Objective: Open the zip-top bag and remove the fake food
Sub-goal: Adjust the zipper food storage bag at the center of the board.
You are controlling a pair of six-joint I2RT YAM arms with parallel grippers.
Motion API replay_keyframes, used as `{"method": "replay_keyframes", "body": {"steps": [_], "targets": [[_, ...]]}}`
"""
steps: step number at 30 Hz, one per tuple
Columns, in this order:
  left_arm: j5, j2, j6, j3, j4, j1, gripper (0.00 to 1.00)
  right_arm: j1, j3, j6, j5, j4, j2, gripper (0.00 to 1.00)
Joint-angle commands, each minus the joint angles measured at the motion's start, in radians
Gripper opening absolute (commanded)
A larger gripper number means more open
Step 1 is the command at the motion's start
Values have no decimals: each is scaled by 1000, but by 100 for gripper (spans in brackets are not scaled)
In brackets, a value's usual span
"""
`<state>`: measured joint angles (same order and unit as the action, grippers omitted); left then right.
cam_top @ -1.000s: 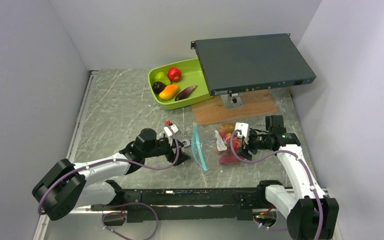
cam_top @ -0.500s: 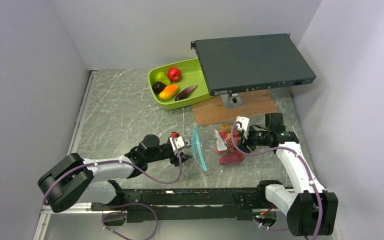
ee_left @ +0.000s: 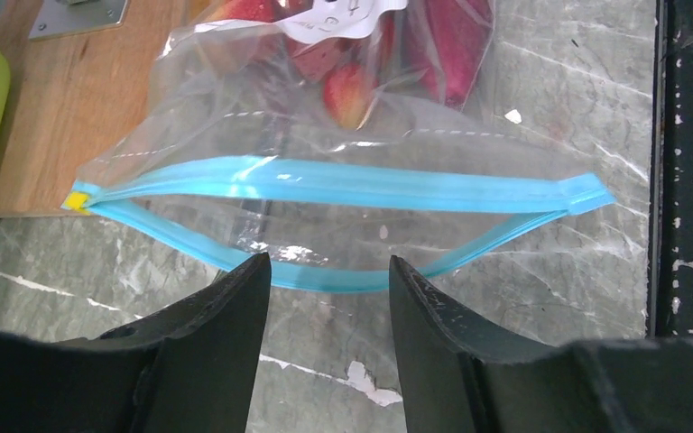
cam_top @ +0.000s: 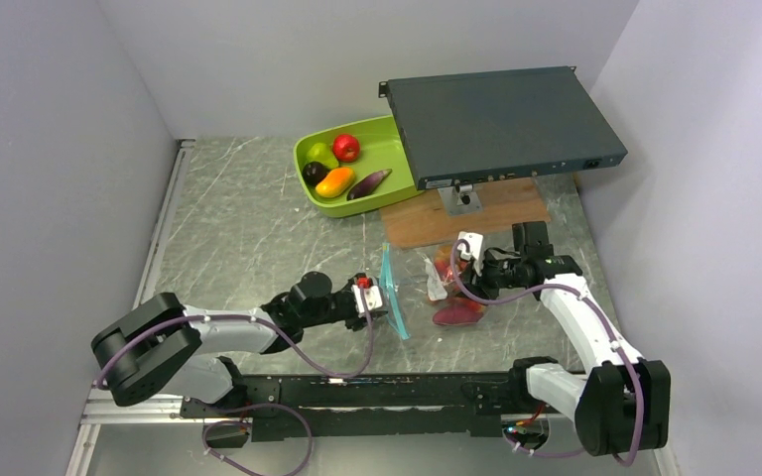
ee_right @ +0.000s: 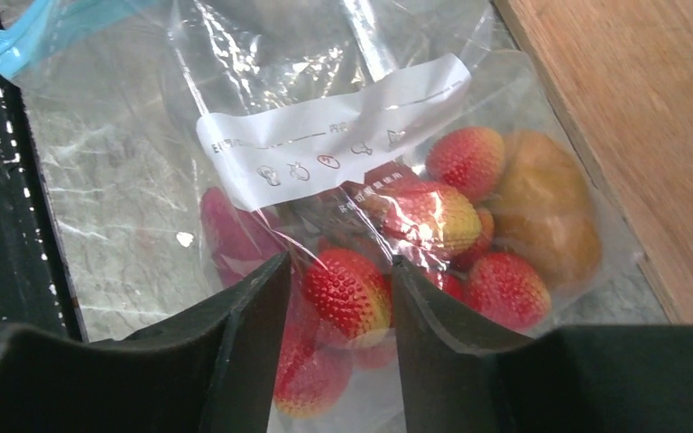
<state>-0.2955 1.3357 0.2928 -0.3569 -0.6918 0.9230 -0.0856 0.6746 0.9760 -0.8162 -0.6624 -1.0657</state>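
Note:
The clear zip-top bag (cam_top: 419,283) lies on the table, its blue zip strip (ee_left: 325,180) gaping open toward my left gripper (ee_left: 329,269). That gripper is open, its tips reaching the lower strip (ee_left: 343,281), which runs across the gap between them. Fake food fills the bag's far end: red strawberries (ee_right: 469,158), a brownish piece (ee_right: 541,212) and a magenta piece (ee_right: 230,236). My right gripper (ee_right: 341,271) is open, held just above the bag, with one strawberry (ee_right: 350,293) between its fingers under the plastic. In the top view the left gripper (cam_top: 381,302) and right gripper (cam_top: 454,275) flank the bag.
A lime-green tray (cam_top: 389,137) at the back holds an apple (cam_top: 346,147), pear (cam_top: 319,153), plum (cam_top: 315,172), mango (cam_top: 334,181) and eggplant (cam_top: 368,183). A dark flat box (cam_top: 501,119) stands on a wooden board (cam_top: 427,226). A black rail (cam_top: 357,390) lines the near edge.
My left gripper slid right to the bag's mouth while its jaws narrowed. The right gripper shifted slightly left over the food and its jaws narrowed too.

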Motion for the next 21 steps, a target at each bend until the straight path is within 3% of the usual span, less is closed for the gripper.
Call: {"method": "replay_keyframes", "body": {"steps": [1, 11, 15, 21], "targets": [[26, 25, 44, -49, -16, 30, 53, -32, 10, 11, -37, 12, -5, 44], [40, 58, 53, -62, -28, 54, 52, -92, 33, 57, -127, -41, -41, 19], [31, 64, 47, -58, -46, 59, 53, -100, 49, 76, -144, -65, -37, 20], [18, 70, 44, -52, -63, 64, 53, -77, 54, 124, -164, -114, 23, 34]]}}
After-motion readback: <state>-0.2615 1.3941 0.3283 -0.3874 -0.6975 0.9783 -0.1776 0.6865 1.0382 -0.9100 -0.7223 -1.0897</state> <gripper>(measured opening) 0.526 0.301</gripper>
